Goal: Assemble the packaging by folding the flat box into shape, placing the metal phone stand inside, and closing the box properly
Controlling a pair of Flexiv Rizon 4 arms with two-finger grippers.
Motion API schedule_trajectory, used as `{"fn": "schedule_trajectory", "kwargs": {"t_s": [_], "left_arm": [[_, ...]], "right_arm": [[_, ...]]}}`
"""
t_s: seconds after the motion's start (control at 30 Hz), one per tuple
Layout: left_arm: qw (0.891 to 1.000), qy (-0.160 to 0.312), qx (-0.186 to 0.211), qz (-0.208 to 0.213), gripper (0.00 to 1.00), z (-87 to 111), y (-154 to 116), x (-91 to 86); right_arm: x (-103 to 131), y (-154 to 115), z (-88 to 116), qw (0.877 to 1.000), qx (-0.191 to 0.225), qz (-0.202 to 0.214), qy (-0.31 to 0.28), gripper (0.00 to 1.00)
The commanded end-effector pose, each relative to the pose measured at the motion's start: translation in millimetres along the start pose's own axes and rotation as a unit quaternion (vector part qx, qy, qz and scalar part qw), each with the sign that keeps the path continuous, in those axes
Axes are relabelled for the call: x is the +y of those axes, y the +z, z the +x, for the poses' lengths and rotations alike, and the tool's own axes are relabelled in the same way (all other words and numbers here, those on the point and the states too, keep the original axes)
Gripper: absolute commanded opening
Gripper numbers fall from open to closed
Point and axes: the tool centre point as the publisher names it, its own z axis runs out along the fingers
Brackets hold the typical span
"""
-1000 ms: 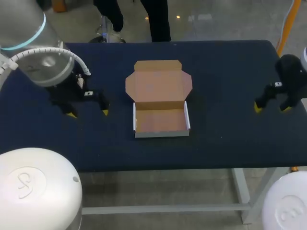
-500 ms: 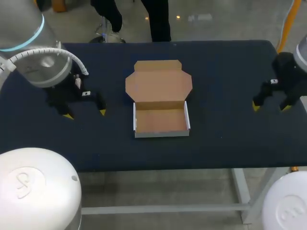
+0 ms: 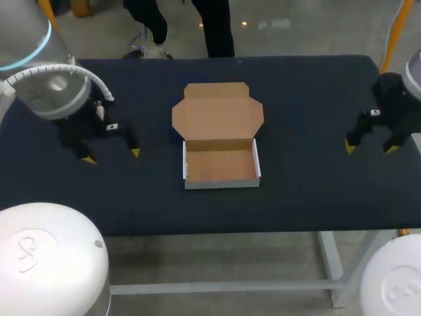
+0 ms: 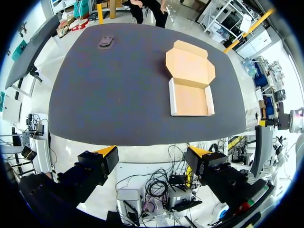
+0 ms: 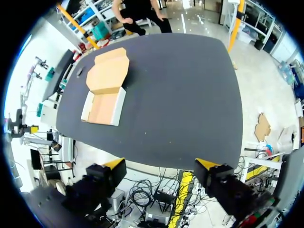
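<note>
Head view gives you the box (image 3: 220, 141), lid open on the counter (image 3: 309, 92) to take the phone stand (image 4: 105, 42) at far left, while your left end effector (image 3: 111, 156) and right end effector (image 3: 370, 148) flank it, wide open and empty.

Box (image 3: 219, 135): plain tan cardboard on floor and lid, thin white outer walls. Table (image 3: 316, 85): uniform dark navy. Stand (image 4: 105, 42): dull grey. Left gripper (image 3: 111, 156) and right gripper (image 3: 370, 149): black bodies, bright yellow tips. Left arm (image 3: 39, 72): silver-grey shell with a cyan ring.
</note>
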Motion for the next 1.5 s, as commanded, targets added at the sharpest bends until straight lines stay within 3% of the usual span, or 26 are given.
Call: {"fn": "schedule_trajectory", "kwargs": {"t_s": [0.03,1.03,1.5], "left_arm": [[1.0,-0.005,-0.004,-0.005,1.0,-2.3,11.5,-8.4],[0.998,-0.058,-0.02,0.003,1.0,-74.4,85.8,-66.7],[0.996,-0.08,-0.034,-0.007,1.0,-95.4,111.4,-85.7]], "right_arm": [[0.1,-2.8,0.6,1.0,0.0,0.002,0.0,1.0],[0.1,-2.8,0.6,1.0,0.0,0.002,0.0,1.0],[0.1,-2.8,0.6,1.0,0.0,0.002,0.0,1.0]]}}
